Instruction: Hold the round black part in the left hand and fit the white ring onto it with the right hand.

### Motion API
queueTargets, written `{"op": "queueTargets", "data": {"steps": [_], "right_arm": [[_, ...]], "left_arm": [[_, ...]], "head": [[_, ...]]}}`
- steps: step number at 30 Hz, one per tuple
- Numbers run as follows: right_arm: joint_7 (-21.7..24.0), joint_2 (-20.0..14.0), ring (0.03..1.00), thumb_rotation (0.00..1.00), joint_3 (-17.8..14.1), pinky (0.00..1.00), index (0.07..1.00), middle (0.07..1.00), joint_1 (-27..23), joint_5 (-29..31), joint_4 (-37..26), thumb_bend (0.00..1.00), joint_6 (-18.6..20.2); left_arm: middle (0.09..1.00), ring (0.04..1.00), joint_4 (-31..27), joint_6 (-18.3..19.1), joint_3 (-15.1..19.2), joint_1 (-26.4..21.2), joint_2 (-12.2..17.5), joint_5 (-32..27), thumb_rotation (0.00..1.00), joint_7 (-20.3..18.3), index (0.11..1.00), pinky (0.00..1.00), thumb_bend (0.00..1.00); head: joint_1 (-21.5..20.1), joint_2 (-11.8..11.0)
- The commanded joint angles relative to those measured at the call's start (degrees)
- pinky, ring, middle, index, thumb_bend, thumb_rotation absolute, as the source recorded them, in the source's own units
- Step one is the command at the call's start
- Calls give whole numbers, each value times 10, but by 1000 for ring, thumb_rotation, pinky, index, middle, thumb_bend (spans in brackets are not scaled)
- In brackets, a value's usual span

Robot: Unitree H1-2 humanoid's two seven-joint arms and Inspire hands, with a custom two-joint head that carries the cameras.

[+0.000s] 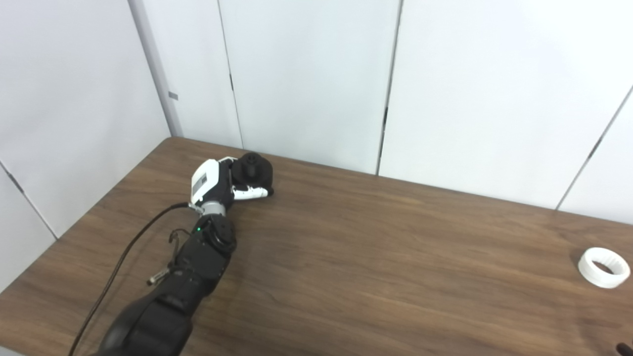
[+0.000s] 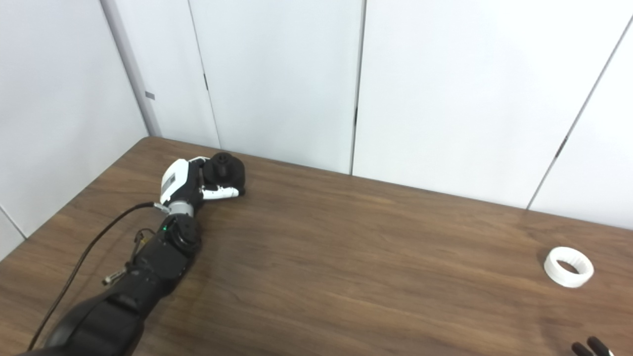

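1. The left arm reaches in from the bottom left across the wooden table [image 1: 376, 277], with a black cable trailing beside it.
2. The left hand [image 1: 217, 182] lies near the far left of the table, close to the white wall panels [image 1: 306, 74].
3. Its fingers [image 1: 249, 193] are curled around the black part [image 1: 253, 170], which sits in the grasp, low over the tabletop; whether it touches the wood cannot be told.
4. The middle of the table is bare wood.
5. The white ring [image 2: 568, 267] lies flat on the table at the far right, well apart from the black part, with nothing touching it.
6. Of the right hand [image 2: 591, 347] only dark fingertips show at the bottom right corner, near the ring but apart from it; how far they are open cannot be told.
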Motion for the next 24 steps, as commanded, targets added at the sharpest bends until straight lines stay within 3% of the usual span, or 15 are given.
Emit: {"op": "queueTargets", "data": {"steps": [1,6,13,17,21,24], "right_arm": [[13,-14,997,991,6,1000,951,923,-1,-3,-11,678,-13],[3,-12,1000,999,9,1000,962,937,3,-2,-23,699,6],[-10,-4,1000,1000,13,1000,956,934,7,-4,-45,690,35],[-12,-1,1000,1000,16,1000,953,930,10,-3,-56,669,40],[-20,2,1000,1000,22,1000,944,935,13,-11,-73,656,56],[-25,7,1000,1000,25,1000,938,923,16,-18,-86,620,63]], "left_arm": [[783,868,-34,-5,2,-12,8,7,46,-2,482,819,523],[795,885,-107,29,8,13,10,9,46,-25,483,832,523],[806,884,-253,92,15,62,12,11,47,-82,483,827,523],[802,880,-362,152,19,98,11,14,47,-129,484,837,522],[815,912,-483,213,6,141,8,28,49,-184,484,953,522],[820,929,-554,231,-5,170,4,42,51,-211,485,996,522]], "head": [[-2,1],[-7,6],[-19,19],[-24,24],[-32,31],[-39,37]]}}
